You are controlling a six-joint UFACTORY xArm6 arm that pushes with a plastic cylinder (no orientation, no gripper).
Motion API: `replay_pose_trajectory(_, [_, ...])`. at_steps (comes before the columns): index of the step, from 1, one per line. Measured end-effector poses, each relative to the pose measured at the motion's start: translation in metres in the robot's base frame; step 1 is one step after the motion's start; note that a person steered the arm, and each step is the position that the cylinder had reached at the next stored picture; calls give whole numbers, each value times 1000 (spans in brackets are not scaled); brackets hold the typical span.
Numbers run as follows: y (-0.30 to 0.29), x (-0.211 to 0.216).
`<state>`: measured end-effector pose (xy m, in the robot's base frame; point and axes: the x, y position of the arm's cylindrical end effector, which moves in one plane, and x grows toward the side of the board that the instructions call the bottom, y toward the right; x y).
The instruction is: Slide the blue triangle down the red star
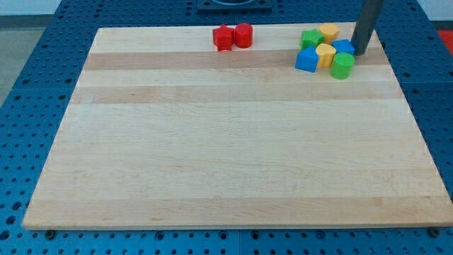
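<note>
The red star [224, 37] lies near the board's top edge, left of centre, touching a red round block [243, 35] on its right. Two blue blocks sit in a cluster at the top right. One blue block [344, 48] is at the cluster's right side, its shape partly hidden. The other blue block [307, 60], angular with a peaked top, is at the cluster's lower left. I cannot tell for certain which is the triangle. My tip [359, 54] stands just right of the right-hand blue block, touching or nearly touching it.
The cluster also holds a green star [310, 38], a yellow hexagon [328, 31], a second yellow block [325, 54] and a green cylinder [342, 66]. The wooden board [226, 156] lies on a blue perforated table. The cluster is close to the board's top right corner.
</note>
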<state>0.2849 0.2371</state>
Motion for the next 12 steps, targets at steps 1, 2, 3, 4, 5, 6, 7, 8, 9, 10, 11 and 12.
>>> replay_pose_trajectory(1, [-12,0])
replay_pose_trajectory(2, [-28,0])
replay_pose_trajectory(3, [-47,4])
replay_pose_trajectory(4, [-63,13])
replay_pose_trajectory(5, [-80,28])
replay_pose_trajectory(6, [-96,37])
replay_pose_trajectory(7, [-113,47])
replay_pose_trajectory(8, [-111,52])
replay_pose_trajectory(9, [-109,44])
replay_pose_trajectory(10, [-109,34])
replay_pose_trajectory(11, [-109,34])
replay_pose_trajectory(12, [-113,33])
